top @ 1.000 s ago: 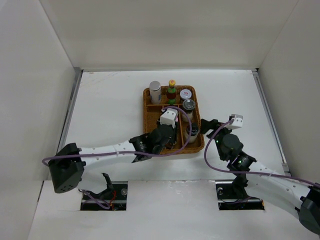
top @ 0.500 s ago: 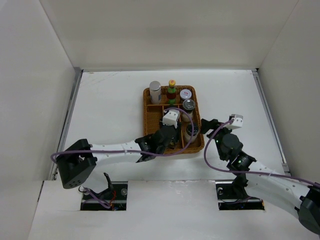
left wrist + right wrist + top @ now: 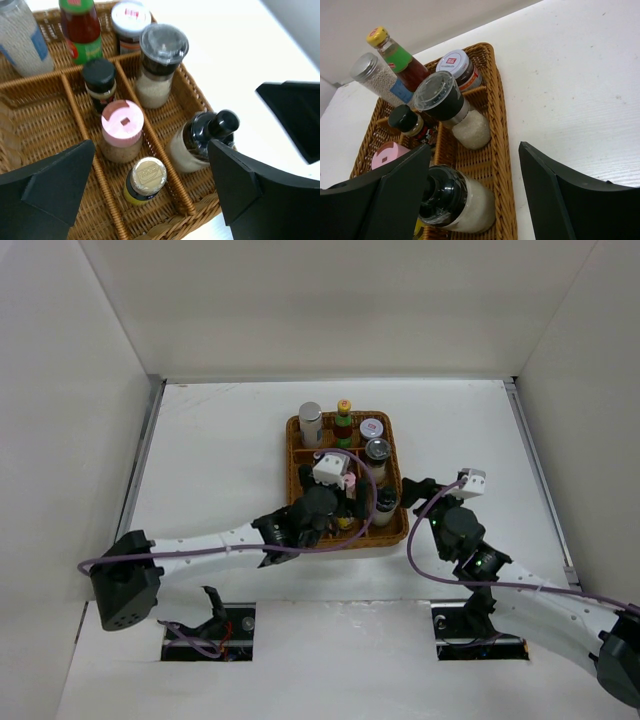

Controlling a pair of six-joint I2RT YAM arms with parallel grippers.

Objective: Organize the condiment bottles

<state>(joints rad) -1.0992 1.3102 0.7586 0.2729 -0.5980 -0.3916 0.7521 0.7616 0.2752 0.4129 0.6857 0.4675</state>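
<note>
Change: in the top view the left arm's wrist camera (image 3: 325,468) has shifted left over the brown woven basket (image 3: 292,455) since half a second ago, uncovering the pink-capped shaker (image 3: 122,130). The right arm is unmoved.
Left gripper (image 3: 151,150): fingers spread wide, holding nothing, poised above the basket's near end.
Right gripper (image 3: 475,147): fingers apart, holding nothing, just beside the basket's right rim.
Back row: silver-lidded shaker (image 3: 20,40), green-red sauce bottle (image 3: 80,30) and red-and-white-lidded jar (image 3: 130,20), all upright.
Middle lane: black-capped jar (image 3: 100,82), then the pink-capped shaker, then the yellow bottle (image 3: 145,180) nearest the arms, close together.
Right lane: clear-lidded shaker (image 3: 160,65) upright. Before it is a black-topped bottle (image 3: 200,140), standing upright.
Obstruction: the wicker dividers separate the lanes. In the top view the left arm hides part of the near bottles.
</note>
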